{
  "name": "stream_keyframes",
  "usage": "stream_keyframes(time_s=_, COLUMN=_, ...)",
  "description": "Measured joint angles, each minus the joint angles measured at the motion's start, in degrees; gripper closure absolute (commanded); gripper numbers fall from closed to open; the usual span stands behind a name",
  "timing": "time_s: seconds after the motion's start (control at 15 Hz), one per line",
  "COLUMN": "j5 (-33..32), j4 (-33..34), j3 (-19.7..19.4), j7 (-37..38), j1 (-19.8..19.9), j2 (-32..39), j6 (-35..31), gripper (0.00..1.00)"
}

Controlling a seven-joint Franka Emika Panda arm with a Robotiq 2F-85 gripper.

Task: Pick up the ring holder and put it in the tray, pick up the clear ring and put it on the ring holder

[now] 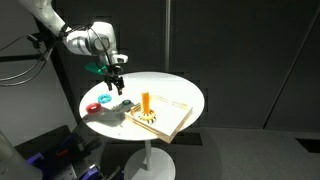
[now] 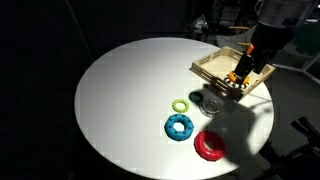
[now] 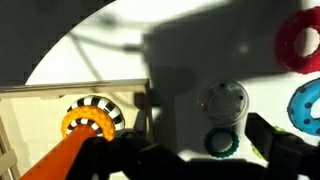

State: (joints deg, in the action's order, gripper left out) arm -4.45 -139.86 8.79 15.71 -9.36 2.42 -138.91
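Note:
The ring holder (image 1: 146, 104), an orange peg on a round toothed base, stands upright in the light wood tray (image 1: 175, 110); both also show in an exterior view, ring holder (image 2: 240, 73) and tray (image 2: 215, 68), and in the wrist view, ring holder (image 3: 88, 122) and tray (image 3: 40, 110). The clear ring (image 3: 224, 101) lies flat on the white table beside the tray and shows in an exterior view (image 2: 212, 102). My gripper (image 1: 116, 86) hangs above the table over the rings. In the wrist view the gripper (image 3: 205, 160) is open and empty, its fingers either side of a dark green ring (image 3: 221, 143).
A red ring (image 2: 209, 146), a blue ring (image 2: 180, 127) and a light green ring (image 2: 180, 105) lie on the round white table (image 2: 120, 90) near the clear ring. The table edge runs close behind the tray. Dark surroundings all round.

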Motion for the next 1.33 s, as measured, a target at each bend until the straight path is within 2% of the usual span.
stream_keyframes(time_s=0.8, j5=-0.44, j4=-1.12, j3=0.04, j7=5.49, j1=-4.27, j2=9.73, j6=-11.93, gripper=0.00)
stream_keyframes(time_s=1.33, j5=-2.30, j4=0.96, j3=-3.69, j7=8.99, j1=-8.15, j2=16.76, j6=-15.71, gripper=0.00)
